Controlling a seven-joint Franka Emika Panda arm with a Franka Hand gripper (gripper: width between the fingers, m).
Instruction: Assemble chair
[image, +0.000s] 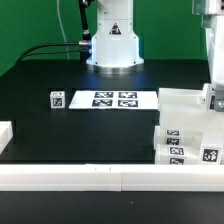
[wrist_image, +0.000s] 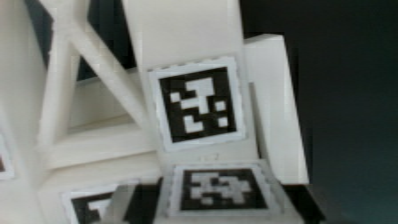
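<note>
half the chair is cut off; jaws are partly closed, most likely on a chair part.

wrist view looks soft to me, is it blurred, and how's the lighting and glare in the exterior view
Wrist view: mildly blurred throughout, tag edges on the chair part soft, though the patterns stay legible. Exterior view: sharper; the white parts at the exterior view's right are nearly blown out against the dark table, and the robot base shows a bluish glow.

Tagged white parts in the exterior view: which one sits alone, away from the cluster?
The small tagged cube, just off the marker board's left end in the exterior view; the others bunch at the right.
</note>
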